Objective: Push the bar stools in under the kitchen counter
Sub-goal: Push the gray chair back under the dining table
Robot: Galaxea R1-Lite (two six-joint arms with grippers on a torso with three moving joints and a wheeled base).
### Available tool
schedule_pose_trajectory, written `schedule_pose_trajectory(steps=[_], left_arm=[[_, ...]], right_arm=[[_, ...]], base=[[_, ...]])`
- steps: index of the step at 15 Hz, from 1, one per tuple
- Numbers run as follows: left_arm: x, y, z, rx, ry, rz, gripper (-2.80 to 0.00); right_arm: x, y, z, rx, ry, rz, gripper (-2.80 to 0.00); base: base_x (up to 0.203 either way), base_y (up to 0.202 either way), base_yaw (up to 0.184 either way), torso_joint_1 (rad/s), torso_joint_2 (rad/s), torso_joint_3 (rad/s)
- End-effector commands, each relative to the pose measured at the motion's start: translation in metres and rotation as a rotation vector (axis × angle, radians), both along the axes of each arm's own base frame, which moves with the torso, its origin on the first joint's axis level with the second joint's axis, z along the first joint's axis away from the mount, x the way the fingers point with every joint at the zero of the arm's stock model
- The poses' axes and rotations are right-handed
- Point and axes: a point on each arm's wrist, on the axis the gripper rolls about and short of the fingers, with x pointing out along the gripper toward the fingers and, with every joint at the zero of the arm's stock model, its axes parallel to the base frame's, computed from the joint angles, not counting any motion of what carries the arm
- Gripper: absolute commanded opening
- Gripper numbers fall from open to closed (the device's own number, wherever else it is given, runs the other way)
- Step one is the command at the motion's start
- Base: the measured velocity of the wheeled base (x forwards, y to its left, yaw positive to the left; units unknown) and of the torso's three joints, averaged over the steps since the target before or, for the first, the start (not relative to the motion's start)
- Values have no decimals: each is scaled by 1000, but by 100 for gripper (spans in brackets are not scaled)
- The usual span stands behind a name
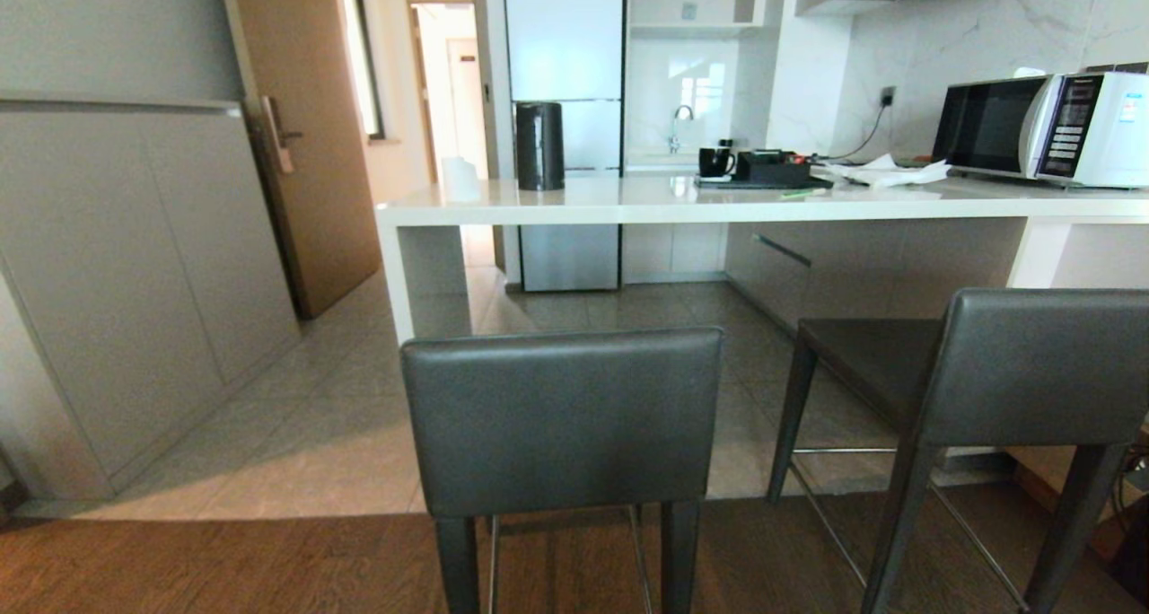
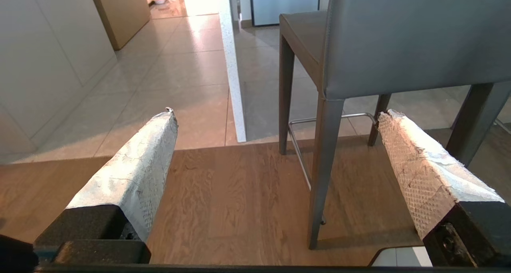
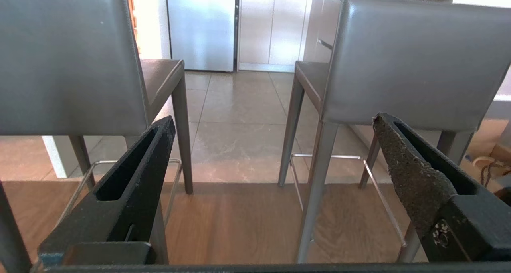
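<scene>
A home kitchen. A long white worktop [image 1: 682,203] crosses the middle of the frame, with two grey-backed bar stools [image 1: 561,416] in front at lower centre and lower right. On it at upper right sit a microwave [image 1: 1046,129], a black box [image 1: 539,145] and a mug [image 1: 715,161]. Behind stand a tall fridge [image 1: 564,66] and a sink tap [image 1: 680,125]. A wooden door [image 1: 301,138] at upper left opens onto a hallway.

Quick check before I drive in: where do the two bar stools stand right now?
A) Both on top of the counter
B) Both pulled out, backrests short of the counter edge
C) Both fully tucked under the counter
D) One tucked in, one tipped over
B: in the head view the left stool and right stool stand upright with their backrests on the near side of the kitchen counter, not under it.
</scene>
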Motion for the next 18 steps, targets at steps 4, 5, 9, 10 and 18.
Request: schedule_pose_trajectory(steps=[4,5,9,10,18], left_arm=[[0,0,0,-1,3,-1,0],[0,0,0,-1,3,1,0],[0,0,0,0,4,-1,0],[0,0,0,0,3,-1,0],[0,0,0,-7,4,1,0]], right_arm=[[0,-1,0,56,1,-22,0],[0,0,0,31,-2,-22,0],[-2,1,-7,35,109,35,0],[-1,1,-8,35,108,33,0],[0,1,-7,20,62,37,-280]], base=[[0,0,0,0,0,0],[0,0,0,0,0,0],[0,0,0,0,0,0],[0,0,0,0,0,0],[0,0,0,0,0,0]])
